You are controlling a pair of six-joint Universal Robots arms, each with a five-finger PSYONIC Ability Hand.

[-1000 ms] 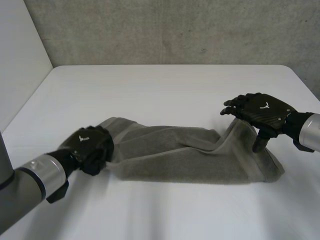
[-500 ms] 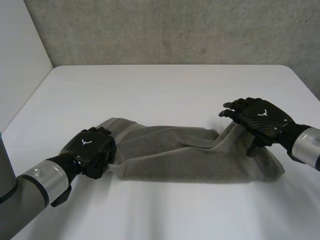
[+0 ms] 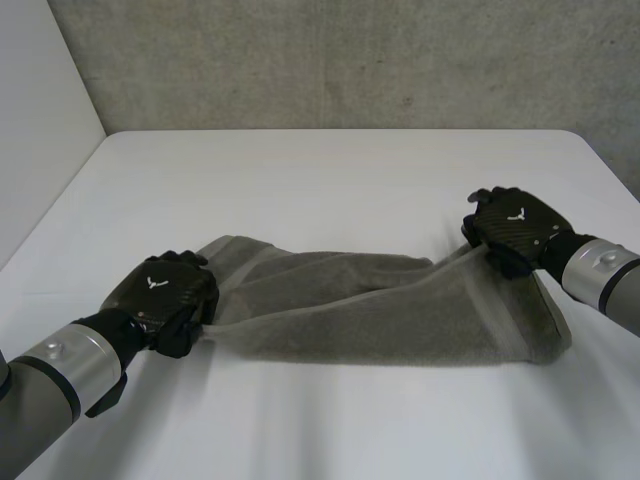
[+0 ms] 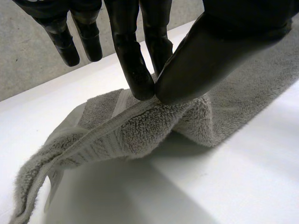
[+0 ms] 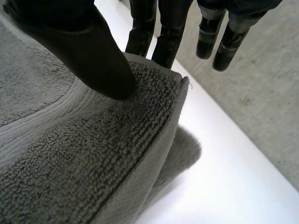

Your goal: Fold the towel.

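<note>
A grey towel (image 3: 380, 310) lies stretched in a long band across the white table (image 3: 330, 180). My left hand (image 3: 165, 295) is at its left end. In the left wrist view the thumb (image 4: 210, 56) and fingers pinch the towel's bunched hem (image 4: 135, 126). My right hand (image 3: 515, 230) is at the towel's right far corner. In the right wrist view its thumb (image 5: 88, 51) presses the towel corner (image 5: 154, 93) against the fingers behind it, and the cloth there is lifted off the table.
A concrete wall (image 3: 340, 60) runs behind the table's far edge. Bare table surface lies in front of the towel and beyond it. A white panel (image 3: 35, 110) stands at the left.
My right hand has come down from above the towel's right end and its fingers have closed on the corner. The left hand kept its pinch and drew slightly left, pulling the towel taut.
</note>
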